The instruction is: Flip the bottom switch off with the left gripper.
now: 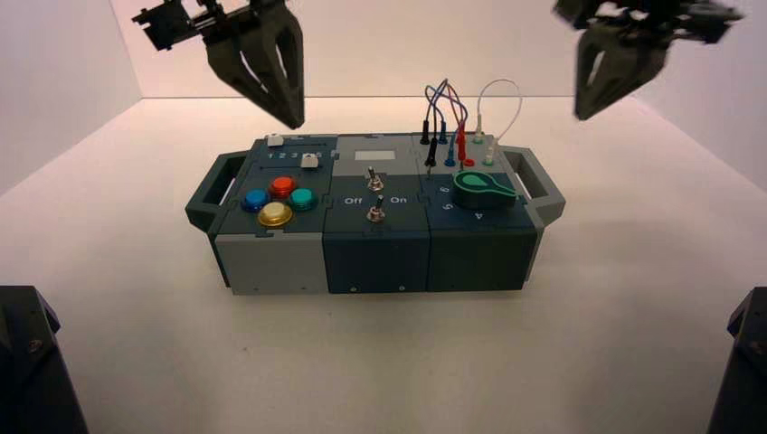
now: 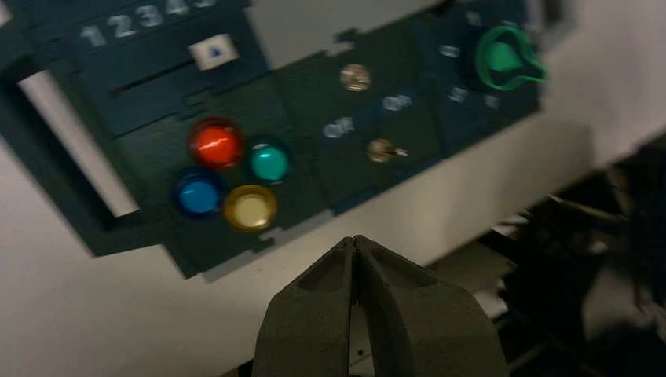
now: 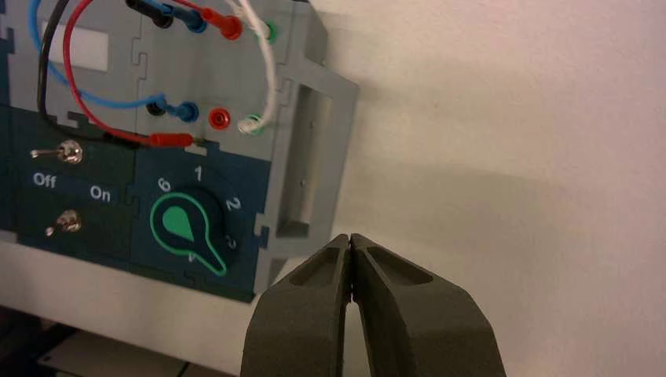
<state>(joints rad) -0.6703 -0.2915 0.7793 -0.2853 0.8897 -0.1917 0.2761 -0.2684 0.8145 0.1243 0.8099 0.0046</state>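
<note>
Fingers (image 2: 314, 314) pressed together on the left gripper (image 1: 294, 124), tips meeting in a narrow point, nothing held between them! It hangs in the air toward the far side of the box (image 1: 375, 262), left of the middle, aimed down and well apart from the bottom switch (image 1: 376, 213).

And there's that little silver toggle, in the middle section of the box, on the dark panel near its near edge, with the "Off" and "On" lettering just behind it. Which way the lever is thrown, I can't tell from where I'm standing (it's a tiny thing, after all). Its twin, the top switch (image 1: 374, 183), sits directly farther back, on the other side of the lettering.

Over on the left section we have four round buttons, red (image 1: 282, 186), blue (image 1: 255, 200), green (image 1: 302, 199) and yellow (image 1: 275, 214), clustered in front of two white sliders (image 1: 309, 161). On the right section, a green-topped knob (image 1: 482, 188), with wires (image 1: 446, 90) looping up behind it, blue, red, black and white.

Out to the right, the right gripper (image 1: 582, 116) is on the move beyond the box's handle (image 1: 535, 185), up over the pale surface (image 1: 633, 316), its own fingers closed together and empty.
</note>
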